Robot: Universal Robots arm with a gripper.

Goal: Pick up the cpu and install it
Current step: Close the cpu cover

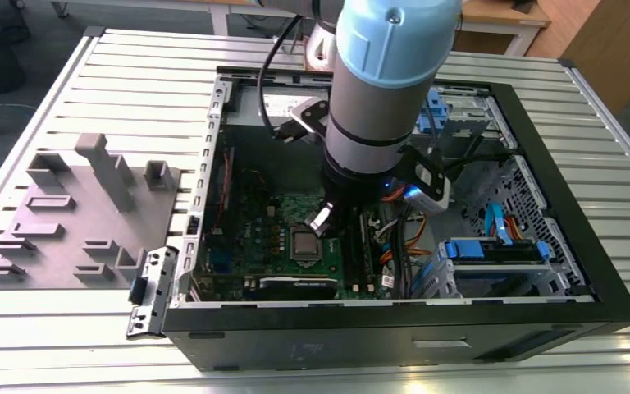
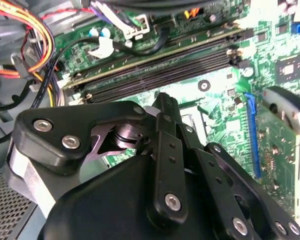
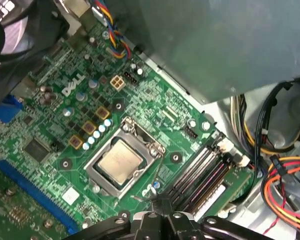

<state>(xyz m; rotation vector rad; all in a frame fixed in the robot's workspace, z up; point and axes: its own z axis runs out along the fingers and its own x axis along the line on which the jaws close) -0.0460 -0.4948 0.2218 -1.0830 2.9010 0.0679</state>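
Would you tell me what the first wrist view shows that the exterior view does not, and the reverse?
First wrist view: the cpu lying flat inside the metal socket frame, its silver top bare. Exterior view: the arm above the open computer case, and a grey moulded tray at the exterior view's left of it. Shared: the green board and its memory slots.

Green circuit board (image 3: 160,100): a white printed logo (image 3: 72,85) stands beside the capacitor row (image 3: 95,132) near the cpu (image 3: 121,161); brand print, not transcribed. White sticker (image 3: 70,196) and fine board legends: too small to tell. In the exterior view, the grey box (image 1: 282,103) sits at 12 o'clock of the board; its label cannot be read.
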